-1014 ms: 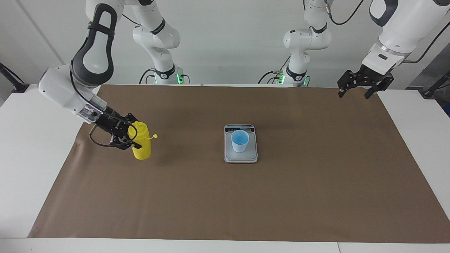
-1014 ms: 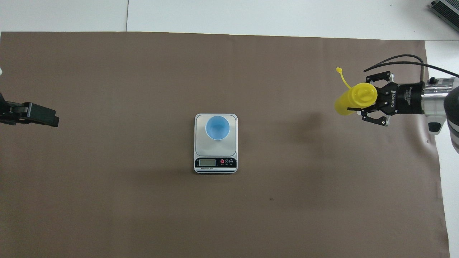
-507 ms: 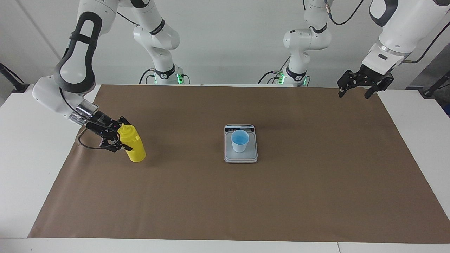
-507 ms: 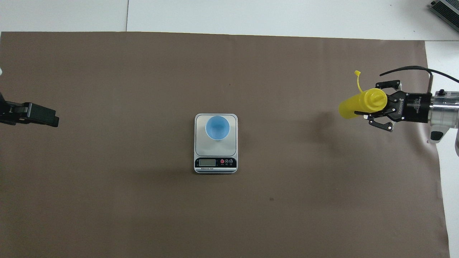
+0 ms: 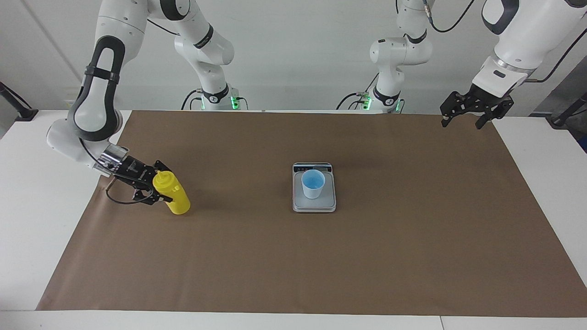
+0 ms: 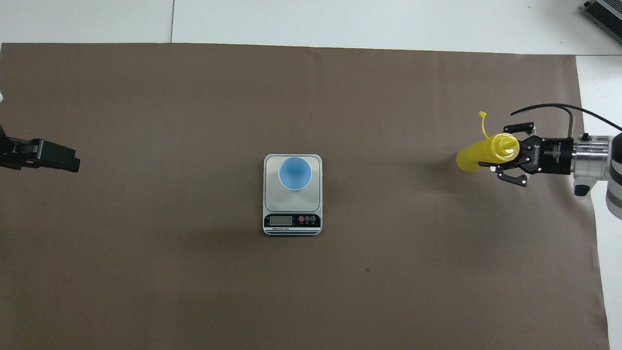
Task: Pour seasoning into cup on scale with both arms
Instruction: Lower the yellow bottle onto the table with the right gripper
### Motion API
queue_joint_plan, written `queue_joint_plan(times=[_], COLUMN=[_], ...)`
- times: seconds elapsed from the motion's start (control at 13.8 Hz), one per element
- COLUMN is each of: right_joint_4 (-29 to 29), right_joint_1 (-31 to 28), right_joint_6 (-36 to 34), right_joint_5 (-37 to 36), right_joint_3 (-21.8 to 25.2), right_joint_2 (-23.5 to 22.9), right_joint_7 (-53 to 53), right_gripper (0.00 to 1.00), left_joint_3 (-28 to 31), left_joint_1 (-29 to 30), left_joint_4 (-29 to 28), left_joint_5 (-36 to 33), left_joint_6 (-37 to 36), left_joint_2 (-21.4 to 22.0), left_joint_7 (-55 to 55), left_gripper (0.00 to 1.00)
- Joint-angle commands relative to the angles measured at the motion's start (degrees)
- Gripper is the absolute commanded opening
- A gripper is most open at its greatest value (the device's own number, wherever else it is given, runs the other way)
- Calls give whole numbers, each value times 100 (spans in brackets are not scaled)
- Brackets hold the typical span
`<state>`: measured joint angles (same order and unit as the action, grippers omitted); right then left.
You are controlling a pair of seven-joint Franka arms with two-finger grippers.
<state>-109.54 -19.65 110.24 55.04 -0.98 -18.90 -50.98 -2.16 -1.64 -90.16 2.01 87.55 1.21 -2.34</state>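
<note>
- Left pincer (image 5: 461, 123): it hangs with its fingers spread and empty, over the brown mat (image 5: 293, 266), about midway between its near and far edges, toward the left arm's end of the desk (image 5: 27, 229); I read this arm as waiting.
- Scale (image 5: 300, 204): it lies flat in the middle of the mat; its display strip (image 6: 291, 221) is on the short edge nearer to the robots; I cannot read the figures.
- Cup (image 5: 313, 184): it stands upright on the weighing plate, on the part of it farther from the robots than the display; I cannot tell whether anything is in it.
- Right pincer (image 5: 163, 182): its fingers are clamped on the upper body of the seasoning (image 5: 176, 197), just under the nozzle; the bottle is tilted, low over the mat toward the right arm's end, well apart from the cup; I cannot tell whether its base touches the mat; the tethered cap (image 6: 482, 115) is off the nozzle.
- Step in hand, as I judge it: the bottle is in grasp but nowhere near pouring position.
- Next move, as I judge it: set the bottle down on the mat and let go of it.
</note>
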Motion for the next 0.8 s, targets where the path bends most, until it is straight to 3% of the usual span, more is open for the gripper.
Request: queue_joint_plan(times=[0.0,0.58,0.72], right_joint_4=[64,-120,-112], right_joint_1=[-74,92,137], right_joint_6=[32,621,778], right_joint_5=[191,104,104], right_joint_3=[-69,-69,-60], right_joint_2=[0,-17,18], right_joint_7=[159,106,-191], right_gripper=[0,0,31], left_joint_3=[-66,-66,-66], left_joint_1=[93,93,93], left_joint_4=[-54,-54,-54], left_joint_5=[-61,-61,-61], left_joint_6=[-62,-62,-62], left_joint_2=[55,55,55], left_joint_7=[24,24,24], left_gripper=[100,100,100])
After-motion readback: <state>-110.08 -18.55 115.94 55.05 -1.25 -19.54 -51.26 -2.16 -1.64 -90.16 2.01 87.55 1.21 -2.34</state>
